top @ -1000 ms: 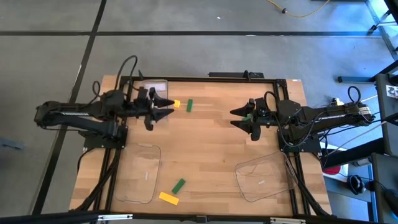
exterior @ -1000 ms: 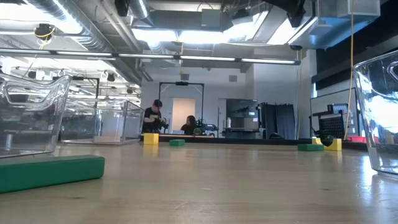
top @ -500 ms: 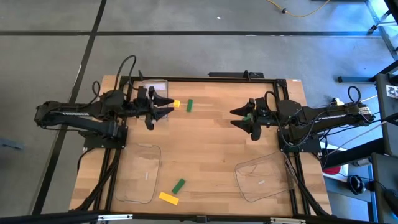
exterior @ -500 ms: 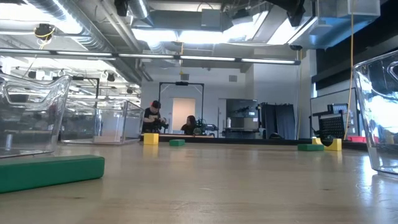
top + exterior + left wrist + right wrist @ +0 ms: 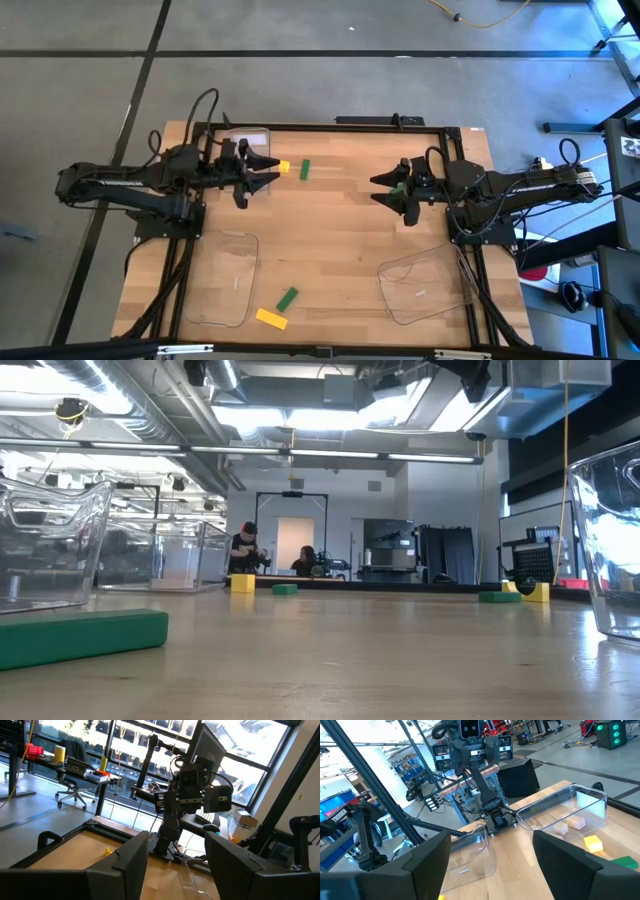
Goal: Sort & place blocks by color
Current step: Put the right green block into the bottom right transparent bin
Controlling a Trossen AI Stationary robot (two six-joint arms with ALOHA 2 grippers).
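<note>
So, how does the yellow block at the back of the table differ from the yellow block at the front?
The back yellow block looks short and lies just ahead of the left gripper; the front yellow block is longer, slanted, far from both grippers. The back one has its green block apart; the front one almost touches its green block. Both lie outside the trays.

Bright, even ceiling light; the table [image 5: 340, 230] shows only soft shadows. Window glare washes out the left wrist view. In the low view the near green block [image 5: 80, 637] looks perhaps slightly soft.
</note>
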